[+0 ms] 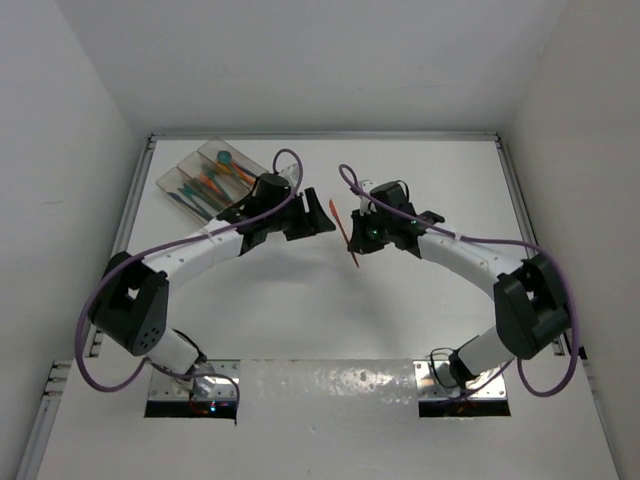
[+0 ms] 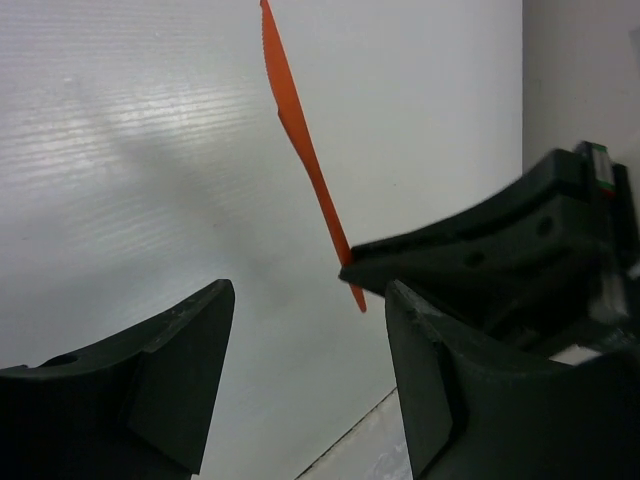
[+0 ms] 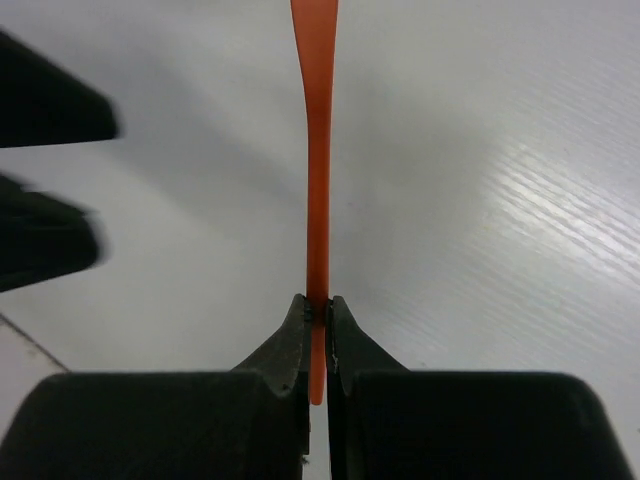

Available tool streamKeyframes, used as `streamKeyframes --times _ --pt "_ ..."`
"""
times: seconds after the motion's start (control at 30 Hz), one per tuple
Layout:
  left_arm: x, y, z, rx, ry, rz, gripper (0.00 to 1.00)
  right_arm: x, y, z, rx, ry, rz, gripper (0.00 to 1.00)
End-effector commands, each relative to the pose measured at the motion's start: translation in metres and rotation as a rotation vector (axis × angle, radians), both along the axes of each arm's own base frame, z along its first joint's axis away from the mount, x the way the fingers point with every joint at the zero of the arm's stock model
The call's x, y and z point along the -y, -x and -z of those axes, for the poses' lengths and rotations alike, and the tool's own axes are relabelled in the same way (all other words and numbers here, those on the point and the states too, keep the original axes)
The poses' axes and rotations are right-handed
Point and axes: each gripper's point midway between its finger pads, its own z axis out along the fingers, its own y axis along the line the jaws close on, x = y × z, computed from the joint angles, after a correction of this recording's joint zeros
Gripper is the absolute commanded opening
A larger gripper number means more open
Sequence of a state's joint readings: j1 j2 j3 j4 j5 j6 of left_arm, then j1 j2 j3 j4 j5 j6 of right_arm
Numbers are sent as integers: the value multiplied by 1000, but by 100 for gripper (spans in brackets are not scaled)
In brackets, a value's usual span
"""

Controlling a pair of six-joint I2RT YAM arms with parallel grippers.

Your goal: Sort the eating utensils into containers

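Note:
My right gripper point(image 1: 354, 236) is shut on the handle end of an orange plastic knife point(image 1: 346, 232) and holds it above the table's middle. The knife's blade points away in the right wrist view point(image 3: 317, 150), with the fingers point(image 3: 318, 305) pinched on it. My left gripper point(image 1: 324, 212) is open and empty, just left of the knife. In the left wrist view the knife point(image 2: 300, 150) hangs between and beyond the open fingers point(image 2: 310, 300). The clear three-compartment tray point(image 1: 178, 172) at the far left holds several teal, blue and orange utensils point(image 1: 215, 180).
White walls enclose the table on three sides. The right gripper's black fingers point(image 2: 480, 250) sit close to my left gripper's right finger. Purple cables loop over both arms. The metal base plates point(image 1: 330, 385) lie at the near edge.

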State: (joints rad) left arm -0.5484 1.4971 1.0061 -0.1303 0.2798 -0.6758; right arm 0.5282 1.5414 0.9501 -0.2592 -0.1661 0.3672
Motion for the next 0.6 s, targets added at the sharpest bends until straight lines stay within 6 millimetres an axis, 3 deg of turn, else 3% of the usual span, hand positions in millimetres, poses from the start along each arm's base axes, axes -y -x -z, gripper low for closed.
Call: streamKeyframes --times 0.0,0.2,0.3,0.37,0.4,0.5,0.57 --pt "27 -16 -31 78 71 21 60 -23 1 -31 36 -140 -20 0" --pt "46 -24 -34 79 92 21 60 -37 5 -63 76 -213 -51 0" --pt "50 -30 -36 87 89 6 53 -43 6 -72 94 -230 -62 0" --pt "52 -33 -35 80 83 3 39 -46 6 -75 100 -235 -69 0" --pt "53 -34 -33 70 80 1 25 -46 6 -76 100 -239 -70 0" --pt "50 -36 -34 72 69 -16 0 -47 6 -77 103 -240 -66 4" --pt "42 -39 -30 64 40 -45 0 -45 5 -77 105 -230 -58 11"
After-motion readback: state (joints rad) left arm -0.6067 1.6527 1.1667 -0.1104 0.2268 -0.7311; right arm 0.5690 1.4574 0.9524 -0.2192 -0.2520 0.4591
